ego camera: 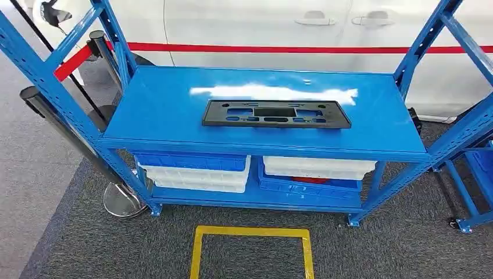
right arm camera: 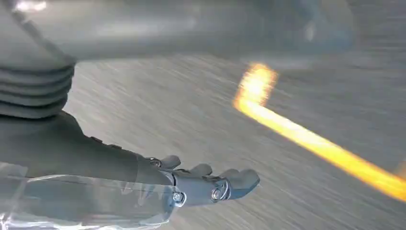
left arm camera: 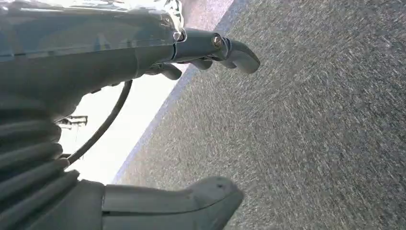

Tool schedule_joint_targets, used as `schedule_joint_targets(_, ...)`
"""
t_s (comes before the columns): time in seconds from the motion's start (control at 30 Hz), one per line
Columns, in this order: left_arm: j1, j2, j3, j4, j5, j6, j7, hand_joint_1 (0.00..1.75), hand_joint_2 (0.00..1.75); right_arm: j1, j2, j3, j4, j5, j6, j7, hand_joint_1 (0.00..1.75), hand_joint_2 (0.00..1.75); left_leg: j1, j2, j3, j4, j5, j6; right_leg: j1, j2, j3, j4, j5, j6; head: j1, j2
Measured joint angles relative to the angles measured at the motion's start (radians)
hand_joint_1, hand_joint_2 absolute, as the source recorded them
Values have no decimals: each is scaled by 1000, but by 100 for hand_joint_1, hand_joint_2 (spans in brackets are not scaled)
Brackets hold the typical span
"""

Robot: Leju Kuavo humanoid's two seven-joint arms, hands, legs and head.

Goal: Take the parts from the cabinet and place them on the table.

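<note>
A flat black plastic part [ego camera: 276,113] with several cut-outs lies on the top shelf of the blue metal rack [ego camera: 174,99], near its middle. My left hand [left arm camera: 210,115] hangs over grey carpet, thumb and fingers apart, holding nothing. My right hand [right arm camera: 206,184] also hangs above the carpet with its fingers stretched out and nothing in them. Both hands are far from the part.
The rack's lower shelf holds blue and white bins [ego camera: 195,168], [ego camera: 317,171]. A yellow taped square [ego camera: 251,250] marks the carpet in front. Stanchion posts [ego camera: 58,125] stand left of the rack, a white car [ego camera: 290,29] behind it, another blue frame [ego camera: 474,174] at right.
</note>
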Motion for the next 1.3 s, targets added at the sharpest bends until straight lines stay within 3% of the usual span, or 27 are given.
schedule_joint_targets(0.07,-1,0,0,0,-2,0,-10,0,175,-45,19,27,-20,27,-23,-59,0,175,0,0,1,0,1,0,0,0,1,0,1,0,0,0)
schedule_joint_targets(0.27,-1,0,0,0,-2,0,-11,0,175,-50,21,31,-23,29,-25,-65,0,175,0,0,1,0,1,0,0,0,1,0,1,0,0,0)
schedule_joint_targets(0.4,-2,0,0,0,-5,1,-25,0,175,-115,62,100,-95,63,-66,-127,0,175,0,1,1,0,2,0,0,0,1,0,1,0,0,0)
schedule_joint_targets(0.43,-2,-2,0,0,-11,1,-29,0,175,-143,90,202,-196,67,-106,-102,0,175,-1,0,2,0,3,-1,0,0,1,0,1,0,0,0)
schedule_joint_targets(0.47,-1,-5,3,0,-22,1,-29,0,175,-146,96,466,-412,43,-174,0,0,175,-1,0,1,0,3,-1,1,1,1,1,1,0,0,0)
schedule_joint_targets(0.63,-1,-6,4,0,-43,0,-35,0,175,-139,80,659,-554,141,-280,95,0,175,-1,0,0,0,3,-1,1,0,1,0,1,0,0,0)
schedule_joint_targets(0.8,-1,-6,4,0,-63,0,-44,0,175,-144,61,766,-653,199,-284,162,0,175,-1,0,0,0,3,-1,0,0,1,0,1,0,0,0)
schedule_joint_targets(1.07,-1,-6,4,0,-69,0,-51,0,175,-153,43,825,-710,221,-286,181,0,175,-1,0,0,0,3,-1,0,0,1,0,1,0,0,0)
schedule_joint_targets(1.3,-3,-6,-1,0,-92,-9,-68,0,175,-224,21,851,-781,504,-298,338,0,175,-1,0,0,1,3,-1,0,0,1,0,1,0,0,0)
